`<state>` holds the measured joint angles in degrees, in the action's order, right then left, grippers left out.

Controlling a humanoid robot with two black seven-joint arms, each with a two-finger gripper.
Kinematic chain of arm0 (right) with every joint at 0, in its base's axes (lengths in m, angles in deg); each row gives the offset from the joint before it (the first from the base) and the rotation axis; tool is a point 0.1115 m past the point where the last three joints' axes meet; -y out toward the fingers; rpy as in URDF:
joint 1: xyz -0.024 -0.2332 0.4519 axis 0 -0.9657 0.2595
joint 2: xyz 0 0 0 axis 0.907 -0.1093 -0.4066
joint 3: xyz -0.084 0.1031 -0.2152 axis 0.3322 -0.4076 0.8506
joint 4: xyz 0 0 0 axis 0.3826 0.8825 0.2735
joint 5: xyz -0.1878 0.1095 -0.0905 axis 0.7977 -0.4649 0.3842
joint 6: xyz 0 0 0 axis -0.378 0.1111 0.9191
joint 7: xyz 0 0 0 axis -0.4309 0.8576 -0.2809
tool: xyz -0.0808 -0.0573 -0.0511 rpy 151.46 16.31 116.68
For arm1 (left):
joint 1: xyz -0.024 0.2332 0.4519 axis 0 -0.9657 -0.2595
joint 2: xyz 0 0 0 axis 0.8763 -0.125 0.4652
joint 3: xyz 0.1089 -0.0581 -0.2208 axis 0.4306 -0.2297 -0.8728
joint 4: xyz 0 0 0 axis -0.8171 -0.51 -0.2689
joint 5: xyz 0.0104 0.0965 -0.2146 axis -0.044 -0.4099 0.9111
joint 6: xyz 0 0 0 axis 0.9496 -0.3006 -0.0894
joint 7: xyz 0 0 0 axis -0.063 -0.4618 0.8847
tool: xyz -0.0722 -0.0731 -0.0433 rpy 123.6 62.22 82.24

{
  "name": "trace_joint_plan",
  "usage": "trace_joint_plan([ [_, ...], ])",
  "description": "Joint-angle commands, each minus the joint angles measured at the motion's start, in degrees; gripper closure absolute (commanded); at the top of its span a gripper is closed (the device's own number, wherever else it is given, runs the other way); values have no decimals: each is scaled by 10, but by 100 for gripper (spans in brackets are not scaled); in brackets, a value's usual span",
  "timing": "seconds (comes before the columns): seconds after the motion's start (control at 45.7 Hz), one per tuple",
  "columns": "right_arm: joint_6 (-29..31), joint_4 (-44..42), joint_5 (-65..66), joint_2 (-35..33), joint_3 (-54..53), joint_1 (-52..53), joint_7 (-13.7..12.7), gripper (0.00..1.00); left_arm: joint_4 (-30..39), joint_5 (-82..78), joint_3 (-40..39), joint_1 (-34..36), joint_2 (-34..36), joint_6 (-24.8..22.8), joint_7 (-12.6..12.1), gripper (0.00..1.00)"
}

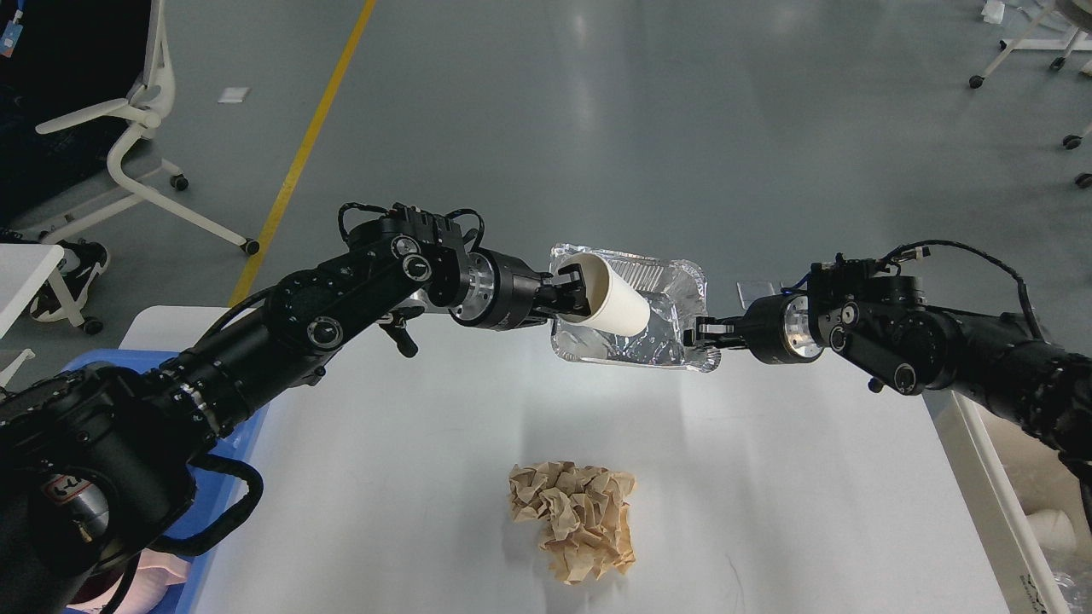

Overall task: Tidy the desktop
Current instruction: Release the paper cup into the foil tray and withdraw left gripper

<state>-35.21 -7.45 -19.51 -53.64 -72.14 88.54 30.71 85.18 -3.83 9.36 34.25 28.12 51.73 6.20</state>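
My left gripper (570, 294) is shut on the rim of a white paper cup (616, 298), held tilted with its base down into a silver foil tray (657, 328). The tray hangs in the air over the far edge of the white desktop (409, 460), pinched at its right rim by my right gripper (701, 334), which is shut on it. A crumpled brown paper ball (577, 517) lies on the desktop near the front middle.
A blue plastic bin (243, 431) sits at the left edge, mostly hidden by my left arm. A white bin with rubbish (1024, 512) stands beside the desktop's right edge. A white chair (128, 162) and a small white table corner (21, 273) stand at far left.
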Motion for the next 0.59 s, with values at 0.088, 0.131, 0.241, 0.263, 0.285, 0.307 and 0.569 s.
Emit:
trace_joint_plan([
  [0.088, 0, 0, 0, -1, 0, -1, 0, 100, 0, 0, 0, 1, -1, 0, 0, 83],
  [0.131, 0, 0, 0, -1, 0, -1, 0, 100, 0, 1, 0, 1, 0, 0, 0, 79],
  [0.241, 0, 0, 0, -2, 1, -1, 0, 100, 0, 9, -3, 0, -1, 3, 0, 55],
  [0.263, 0, 0, 0, -2, 0, -1, 0, 100, 0, 9, -5, 0, -1, 6, 0, 50],
  [0.285, 0, 0, 0, -2, 0, -1, 0, 100, 0, 10, -7, 0, -1, 9, 0, 46],
  [0.307, 0, 0, 0, -2, 0, -1, 0, 100, 0, 10, -9, 0, -1, 14, 0, 41],
  [0.569, 0, 1, 0, -4, 0, -1, 0, 100, 1, 74, -16, -14, 11, 31, 4, 3],
])
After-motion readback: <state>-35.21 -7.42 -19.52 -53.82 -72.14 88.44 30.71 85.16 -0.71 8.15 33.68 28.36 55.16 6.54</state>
